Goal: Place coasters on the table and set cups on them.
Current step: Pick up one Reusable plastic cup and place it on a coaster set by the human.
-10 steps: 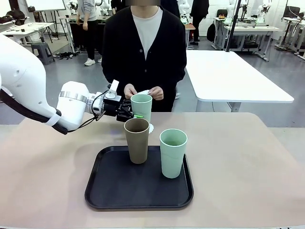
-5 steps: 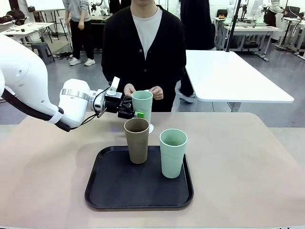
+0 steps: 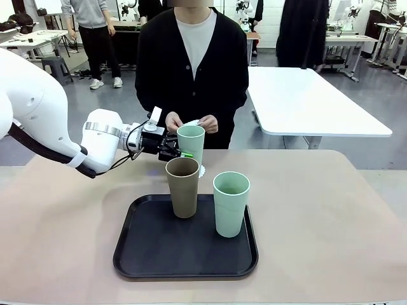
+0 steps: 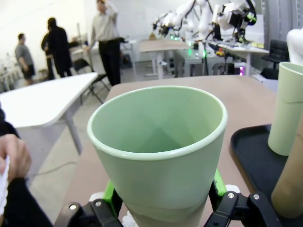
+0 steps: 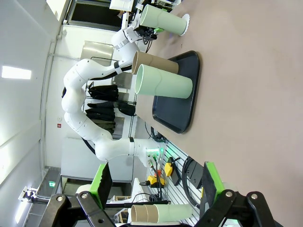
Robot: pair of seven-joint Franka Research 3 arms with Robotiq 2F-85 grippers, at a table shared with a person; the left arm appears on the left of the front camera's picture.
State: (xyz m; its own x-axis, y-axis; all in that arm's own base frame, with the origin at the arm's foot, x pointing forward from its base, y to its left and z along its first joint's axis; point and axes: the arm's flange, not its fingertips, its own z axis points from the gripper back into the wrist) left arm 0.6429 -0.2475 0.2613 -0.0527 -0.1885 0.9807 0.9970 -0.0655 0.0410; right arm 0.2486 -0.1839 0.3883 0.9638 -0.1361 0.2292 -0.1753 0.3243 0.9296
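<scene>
My left gripper is shut on a mint green cup just behind the tray. In the left wrist view the green pads press both sides of this cup. Its base rests on or just above a white lacy coaster, which the right wrist view shows at the cup's foot. A tan-brown cup and a second mint cup stand on the black tray. My right gripper hangs open above the beige table, holding nothing.
A person in a black cardigan stands at the far edge, both hands holding white paper discs close behind the held cup. A white-topped table stands behind on the right. The beige table is bare on both sides of the tray.
My left gripper and its mint cup have edged very slightly right. The tray, its two cups and the person's hands have stayed put.
</scene>
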